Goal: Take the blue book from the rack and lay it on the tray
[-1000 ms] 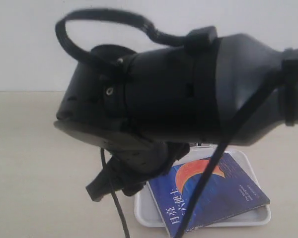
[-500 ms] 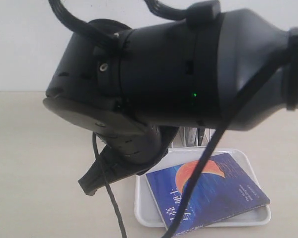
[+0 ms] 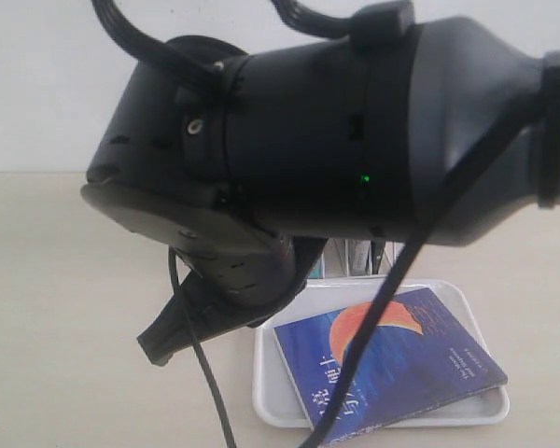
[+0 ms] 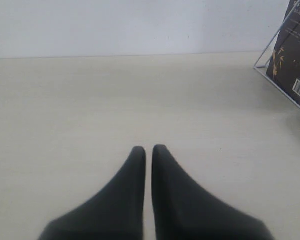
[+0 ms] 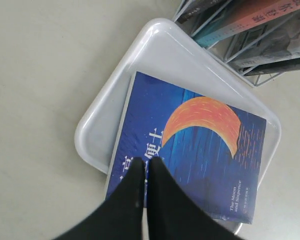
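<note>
The blue book (image 3: pixel 397 359) lies face up on the tray (image 3: pixel 266 387), orange crescent and white characters showing. In the exterior view it sits askew: its 7 o'clock corner overhangs the tray's near rim, and its 3 o'clock corner rests on the rim. The rack (image 3: pixel 355 255) stands on the pale counter (image 3: pixel 65 280) just beyond the tray at 12 o'clock, mostly hidden there by a big black arm (image 3: pixel 336 140). The right wrist view shows the rack's white wires beside the tray's rim, holding other books, among them one with a pink-red spine (image 5: pixel 257 14). The right gripper (image 5: pixel 146 162) hangs over the book's cover, jaws pressed together with nothing between them. The left gripper (image 4: pixel 148 149), well apart from the tray over bare counter, has its jaws nearly touching, with nothing between them.
</note>
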Tool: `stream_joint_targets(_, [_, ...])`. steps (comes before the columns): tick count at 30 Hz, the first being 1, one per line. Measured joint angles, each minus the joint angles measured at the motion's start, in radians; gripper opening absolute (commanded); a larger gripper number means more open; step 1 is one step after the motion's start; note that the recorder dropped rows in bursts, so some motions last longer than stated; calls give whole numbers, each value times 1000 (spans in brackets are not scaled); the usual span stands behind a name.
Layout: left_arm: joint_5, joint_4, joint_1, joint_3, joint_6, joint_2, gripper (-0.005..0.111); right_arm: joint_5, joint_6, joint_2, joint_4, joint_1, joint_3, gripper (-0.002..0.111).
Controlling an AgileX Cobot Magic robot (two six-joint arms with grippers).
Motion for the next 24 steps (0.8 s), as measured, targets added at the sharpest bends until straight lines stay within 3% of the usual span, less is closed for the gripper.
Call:
stream_joint_targets(10, [0, 0, 0, 0, 0, 0, 4, -71, 2, 0, -1, 0, 0, 1])
stream_joint_targets(21, [0, 0, 0, 0, 0, 0, 4, -288, 44, -81, -149, 0, 0, 1])
stream_joint_targets(24, [0, 0, 0, 0, 0, 0, 4, -309, 107, -140, -269, 0, 0, 1])
